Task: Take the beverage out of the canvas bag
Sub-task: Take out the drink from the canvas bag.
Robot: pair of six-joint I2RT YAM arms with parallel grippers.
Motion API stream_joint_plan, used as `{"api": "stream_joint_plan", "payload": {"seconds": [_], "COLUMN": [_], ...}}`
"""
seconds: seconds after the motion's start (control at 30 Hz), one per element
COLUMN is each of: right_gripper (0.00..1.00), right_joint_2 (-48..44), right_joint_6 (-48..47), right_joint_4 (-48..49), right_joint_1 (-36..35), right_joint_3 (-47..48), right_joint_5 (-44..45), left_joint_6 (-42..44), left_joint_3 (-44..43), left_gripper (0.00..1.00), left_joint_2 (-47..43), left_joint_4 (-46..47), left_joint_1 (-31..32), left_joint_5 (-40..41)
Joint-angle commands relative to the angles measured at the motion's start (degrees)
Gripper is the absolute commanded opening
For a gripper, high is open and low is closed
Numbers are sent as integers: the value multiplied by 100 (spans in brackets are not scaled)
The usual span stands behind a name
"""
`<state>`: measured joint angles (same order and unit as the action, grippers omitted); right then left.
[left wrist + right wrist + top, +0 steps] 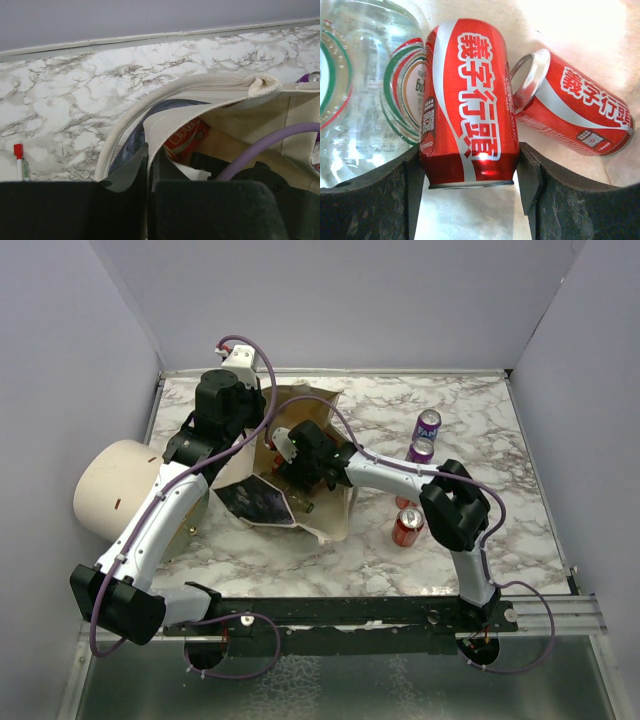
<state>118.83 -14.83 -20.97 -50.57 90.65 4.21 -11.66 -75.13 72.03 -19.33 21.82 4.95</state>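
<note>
The canvas bag (335,515) lies open on the marble table with its black printed panel (258,502) facing up. My left gripper (147,155) is shut on the bag's cloth rim (220,87), and in the top view this left gripper (266,432) sits at the bag's far side. My right gripper (300,475) reaches into the bag's mouth. In the right wrist view the right gripper (470,155) is shut on a red can (465,100), one finger on each side of its lower end. A second red can (575,115) and a clear bottle (365,90) lie beside it. The left wrist view shows a red can (185,140) inside the bag.
Two purple cans (428,425) (420,450) and two red cans (407,528) stand on the table right of the bag. A cream cylinder (115,490) lies at the left edge. A red-capped pen (19,157) lies left of the bag. Grey walls enclose three sides.
</note>
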Motion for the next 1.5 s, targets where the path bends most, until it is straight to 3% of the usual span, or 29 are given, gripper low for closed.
{"api": "stream_joint_plan", "payload": {"seconds": [0.0, 0.23, 0.7, 0.93, 1.27, 1.47], "right_gripper": [10, 2, 2, 2, 2, 2], "right_joint_2": [-479, -588, -804, -979, -1044, -1499], "right_joint_6": [32, 24, 448, 623, 690, 941], "right_joint_4": [285, 150, -1064, -979, -1645, -1828], "right_joint_1": [-103, -103, -103, -103, -103, -103], "right_joint_3": [5, -12, 841, 708, 1370, 1212], "right_joint_5": [-352, -448, -1227, -1054, -1109, -1211], "left_joint_6": [-37, -65, -64, -77, -78, -83], "left_joint_3": [-77, -25, 7, 27, -9, -58], "left_gripper": [0, 0, 0, 0, 0, 0], "left_joint_2": [-128, -150, -103, -125, -95, -66], "left_joint_4": [354, 402, 439, 438, 430, 380], "left_joint_1": [-12, -14, -7, -11, -12, -12], "left_joint_5": [-107, -108, -143, -152, -161, -89]}}
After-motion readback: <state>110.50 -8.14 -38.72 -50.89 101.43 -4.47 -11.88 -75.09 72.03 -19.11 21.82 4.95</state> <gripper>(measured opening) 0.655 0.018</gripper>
